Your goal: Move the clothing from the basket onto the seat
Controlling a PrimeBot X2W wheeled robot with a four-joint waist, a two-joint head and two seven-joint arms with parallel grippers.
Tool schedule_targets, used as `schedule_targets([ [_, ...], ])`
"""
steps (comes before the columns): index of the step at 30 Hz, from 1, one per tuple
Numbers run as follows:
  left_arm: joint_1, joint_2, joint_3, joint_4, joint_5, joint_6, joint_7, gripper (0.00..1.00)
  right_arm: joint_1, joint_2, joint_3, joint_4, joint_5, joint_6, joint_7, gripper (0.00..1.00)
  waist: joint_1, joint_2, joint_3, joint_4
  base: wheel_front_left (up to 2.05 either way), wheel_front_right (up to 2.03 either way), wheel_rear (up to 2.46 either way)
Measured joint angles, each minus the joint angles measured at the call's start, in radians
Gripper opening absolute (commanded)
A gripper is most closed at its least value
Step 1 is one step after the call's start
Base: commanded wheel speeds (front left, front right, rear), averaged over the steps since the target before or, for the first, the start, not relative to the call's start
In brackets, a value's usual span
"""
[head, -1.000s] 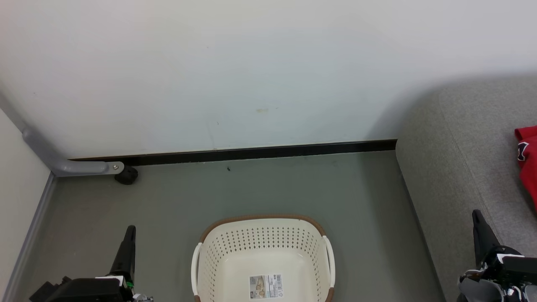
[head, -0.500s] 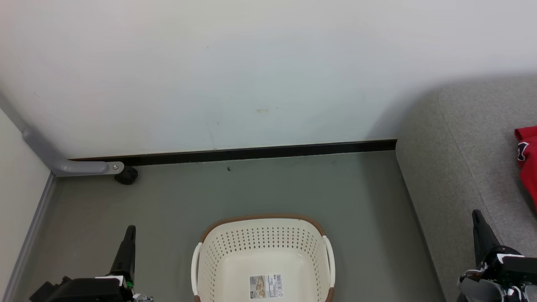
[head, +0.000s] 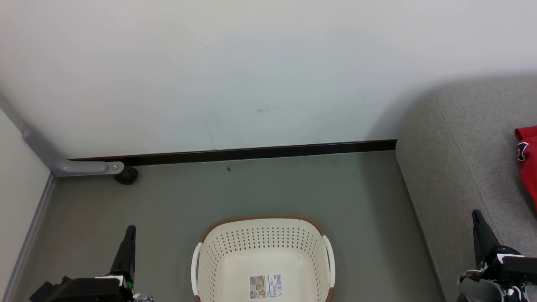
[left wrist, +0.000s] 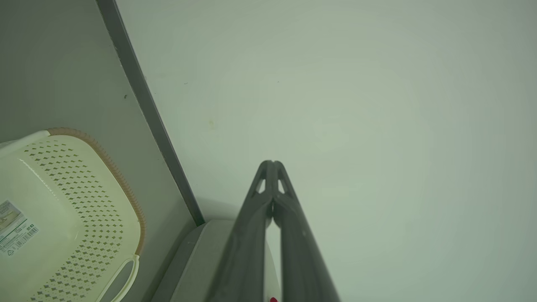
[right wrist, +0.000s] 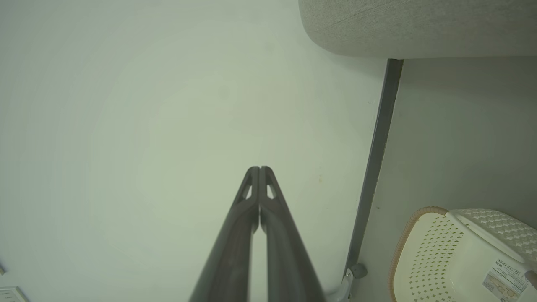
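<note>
Head view shows us the cream basket (head: 262, 237) on the grey floor (head: 251, 188), low in the middle, with a brown rim and white handles. We can see its bottom, where a label sticker (head: 265, 286) is stuck. The big grey seat (head: 457, 167) is off to our right, well apart from the basket. Red clothing (head: 528, 167) lies on the seat at the right edge of the picture, and we see just a part of it. Our left claw (head: 130, 230) points up to the left of the basket. Our right claw (head: 477, 218) points up by the seat. In both wrist views the two dark fingers (left wrist: 247, 243) press together at their tips, so each claw is closed tight and holds nothing. A white wall (head: 251, 63) with a black strip (head: 251, 152) along its foot stands behind the floor.
</note>
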Motion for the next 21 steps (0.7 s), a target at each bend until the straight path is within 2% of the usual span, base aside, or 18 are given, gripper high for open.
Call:
schedule_targets([
  [21, 0.000, 0.000, 0.000, -0.001, 0.000, 0.000, 0.000, 0.00, 0.000, 0.000, 0.000, 0.000, 0.000, 0.000, 0.000, 0.00, 0.0000, 0.0001, 0.000, 0.000, 0.00, 0.00, 0.00],
])
